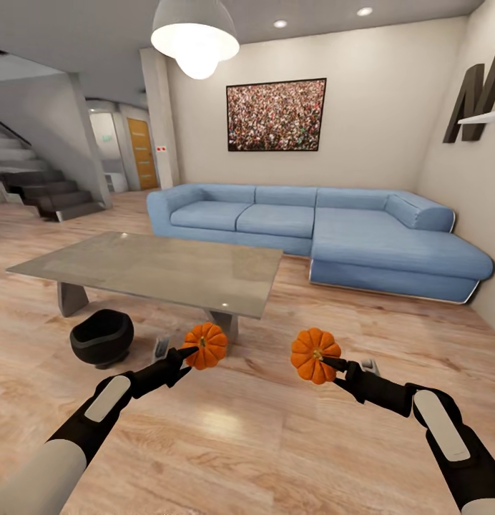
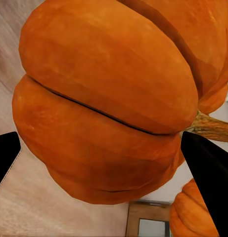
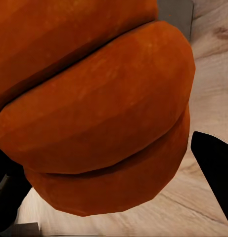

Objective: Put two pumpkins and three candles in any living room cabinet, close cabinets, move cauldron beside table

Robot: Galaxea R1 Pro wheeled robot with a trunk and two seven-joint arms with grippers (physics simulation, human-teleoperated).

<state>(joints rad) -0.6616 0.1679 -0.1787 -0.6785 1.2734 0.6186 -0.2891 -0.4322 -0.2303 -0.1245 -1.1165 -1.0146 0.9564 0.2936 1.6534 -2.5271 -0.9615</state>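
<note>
While we faced the blue sofa [image 1: 326,232] at twelve o'clock, our left gripper [image 1: 188,352] was clamped on one pumpkin [image 1: 205,345] at eleven o'clock and our right gripper [image 1: 332,363] on the other pumpkin [image 1: 315,355] at one o'clock, both carried clear of the floor. The table [image 1: 154,270] stood at eleven o'clock with the cauldron [image 1: 101,337] on the floor at ten o'clock, just beside its near leg; no cabinet or candles appeared. We judged the risks to be a ribbed, round pumpkin slipping from its narrow pinch during travel, and a turning arm knocking the table edge or cauldron.
</note>
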